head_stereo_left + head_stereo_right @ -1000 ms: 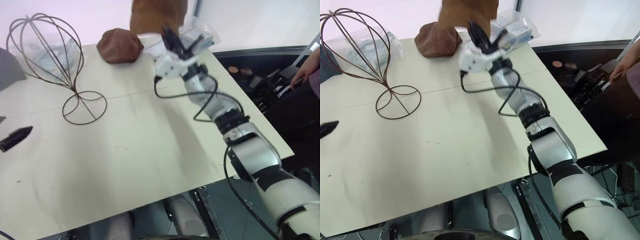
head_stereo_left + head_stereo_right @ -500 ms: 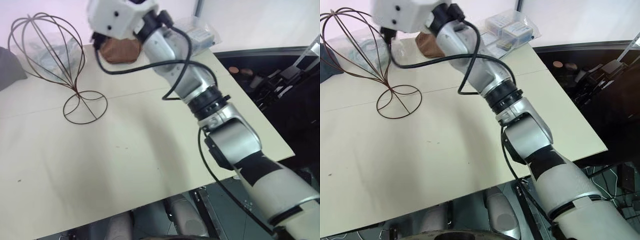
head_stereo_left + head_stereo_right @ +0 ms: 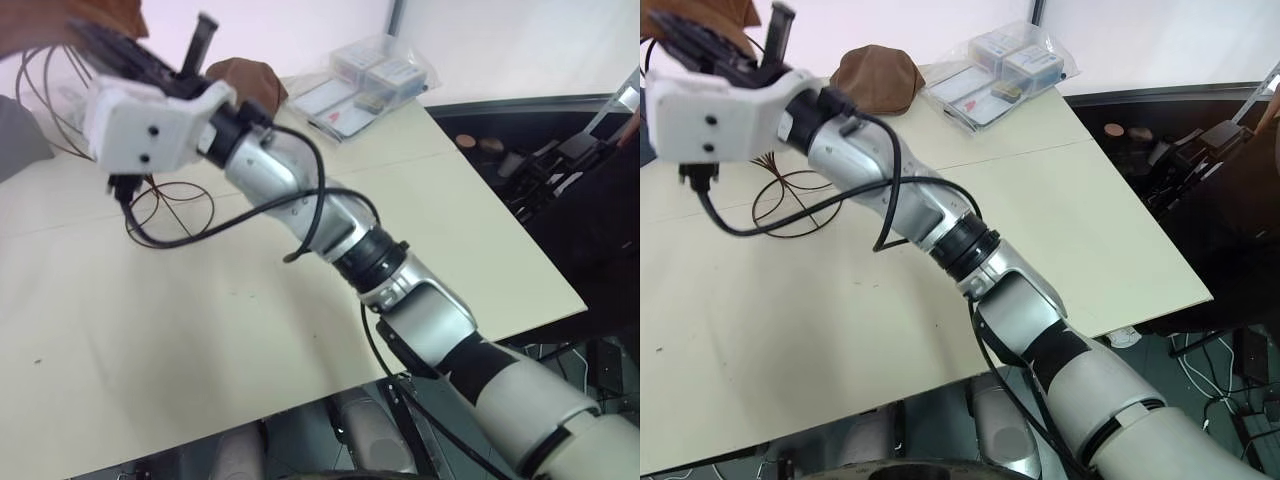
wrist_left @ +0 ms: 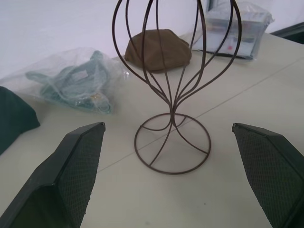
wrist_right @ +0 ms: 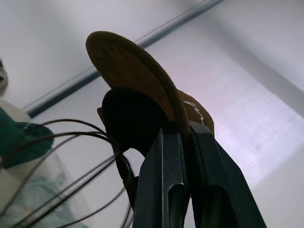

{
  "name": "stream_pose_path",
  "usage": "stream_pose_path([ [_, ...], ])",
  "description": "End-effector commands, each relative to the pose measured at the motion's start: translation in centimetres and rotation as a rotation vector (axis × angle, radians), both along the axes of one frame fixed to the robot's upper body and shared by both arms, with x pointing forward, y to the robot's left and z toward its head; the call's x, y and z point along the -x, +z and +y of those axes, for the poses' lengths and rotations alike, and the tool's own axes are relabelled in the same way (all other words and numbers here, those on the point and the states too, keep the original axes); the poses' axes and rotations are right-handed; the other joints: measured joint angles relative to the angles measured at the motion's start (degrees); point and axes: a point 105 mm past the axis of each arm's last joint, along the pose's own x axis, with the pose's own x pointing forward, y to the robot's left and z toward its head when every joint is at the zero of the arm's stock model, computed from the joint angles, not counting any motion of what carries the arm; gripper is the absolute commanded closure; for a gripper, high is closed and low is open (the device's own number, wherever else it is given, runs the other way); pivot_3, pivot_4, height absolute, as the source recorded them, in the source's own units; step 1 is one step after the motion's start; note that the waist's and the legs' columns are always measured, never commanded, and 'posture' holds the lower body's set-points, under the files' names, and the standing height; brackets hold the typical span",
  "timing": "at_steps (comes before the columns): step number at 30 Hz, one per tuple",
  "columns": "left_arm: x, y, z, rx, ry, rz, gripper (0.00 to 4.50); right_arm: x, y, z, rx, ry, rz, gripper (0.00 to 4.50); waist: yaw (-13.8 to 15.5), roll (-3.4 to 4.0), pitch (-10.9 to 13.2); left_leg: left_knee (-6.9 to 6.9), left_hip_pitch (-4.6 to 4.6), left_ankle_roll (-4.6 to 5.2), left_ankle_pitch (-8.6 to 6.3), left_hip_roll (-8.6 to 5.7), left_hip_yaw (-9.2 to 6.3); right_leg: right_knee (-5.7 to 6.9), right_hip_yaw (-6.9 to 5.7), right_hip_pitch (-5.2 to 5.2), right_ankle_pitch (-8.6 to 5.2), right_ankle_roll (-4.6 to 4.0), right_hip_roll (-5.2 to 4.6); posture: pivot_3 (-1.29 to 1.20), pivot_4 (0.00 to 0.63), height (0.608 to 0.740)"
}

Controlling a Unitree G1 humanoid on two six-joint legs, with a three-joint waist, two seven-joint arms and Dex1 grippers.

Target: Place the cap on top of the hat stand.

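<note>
Right pincer (image 5: pixel 183 137): I've swung it across, clamped on the cap (image 5: pixel 137 76), now just above the hat stand (image 4: pixel 173 95).
Left pincer (image 4: pixel 173 156): jaws spread wide, empty.

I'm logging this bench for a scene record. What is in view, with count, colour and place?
cap: 1, brown, white stitching, held above the hat stand
hat stand: 1, dark brown wire, on the table's left part
plain cap: 1, darker brown, far table edge
green cap: 1, dark green, far left
clear bag of boxes: 1, far right corner
clear bag of teal items: 1, behind the stand
table: 1, cream
left hand: 1, black fingers open, facing the stand
right hand: 1, black, shut on the cap's brim
</note>
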Motion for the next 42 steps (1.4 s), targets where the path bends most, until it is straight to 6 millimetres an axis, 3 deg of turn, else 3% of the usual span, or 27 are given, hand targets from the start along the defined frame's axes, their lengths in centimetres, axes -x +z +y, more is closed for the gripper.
stream_pose_path([
  [1, 0.7, 1.0, 0.0, -0.016, 0.018, -0.061, 0.0, 1.1, 0.6, 0.3, -0.01, 0.018, -0.04, 4.45, 0.0, 0.0, 0.0, 0.0, 0.01, -0.01, 0.01, 0.0, 0.0, 0.02, 0.0, 0.0, 0.0, -0.01, 0.0, 0.0, 0.15, 0.74],
  [17, -0.8, 0.2, 0.1, -0.005, 0.02, -0.065, 0.0, -1.8, -1.6, 0.5, 0.101, -0.151, -0.033, 4.45, -0.04, -0.01, -0.01, 0.75, 0.0, -0.03, 0.01, 0.0, -0.03, 0.63, 0.01, 0.02, -0.13, -0.25, 0.04, 0.0, 0.15, 0.74],
  [42, -2.9, -1.6, 0.5, 0.011, 0.002, -0.025, 0.0, 0.1, -3.1, 0.2, 0.181, -0.108, -0.063, 4.45, -0.03, -0.03, -0.02, 0.88, 0.07, -0.03, 0.01, 0.0, -0.02, 0.67, 0.01, 0.12, -0.05, -0.37, 0.04, 0.0, 0.15, 0.74],
])
